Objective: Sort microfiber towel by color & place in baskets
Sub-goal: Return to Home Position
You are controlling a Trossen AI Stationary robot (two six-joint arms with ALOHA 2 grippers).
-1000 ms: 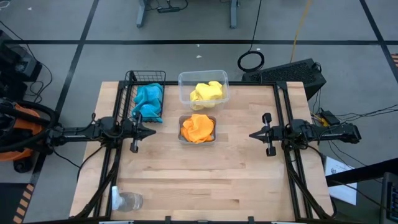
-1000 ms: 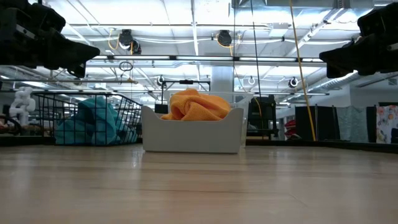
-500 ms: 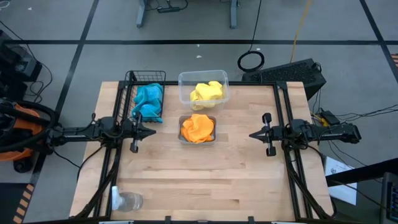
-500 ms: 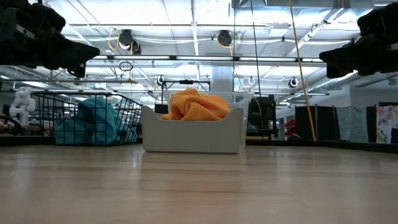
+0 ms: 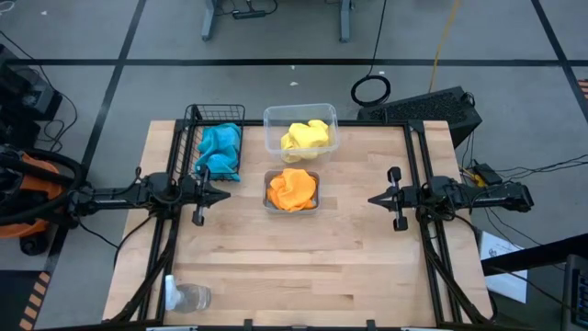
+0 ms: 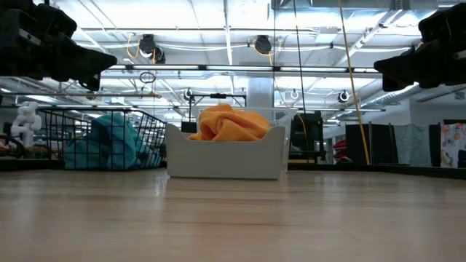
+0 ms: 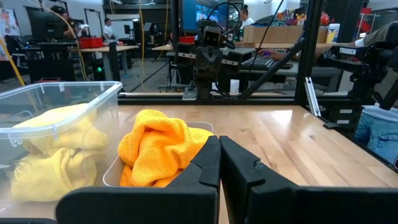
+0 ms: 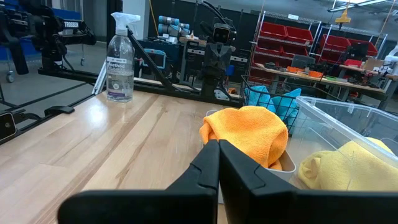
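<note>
A blue towel (image 5: 220,150) lies in the black wire-mesh basket (image 5: 197,118) at the far left. A yellow towel (image 5: 305,136) lies in the clear plastic tub (image 5: 272,119) at the far middle. An orange towel (image 5: 292,188) fills the grey tray (image 5: 268,208) just in front of the tub. My left gripper (image 5: 226,196) hovers shut at the table's left side, pointing level toward the tray. My right gripper (image 5: 371,199) hovers shut at the right side, facing it. Neither touches anything.
A clear spray bottle (image 5: 186,296) stands at the table's near left corner. The near half of the wooden table (image 5: 303,276) is bare wood. A black wedge-shaped box and cables lie beyond the far right corner.
</note>
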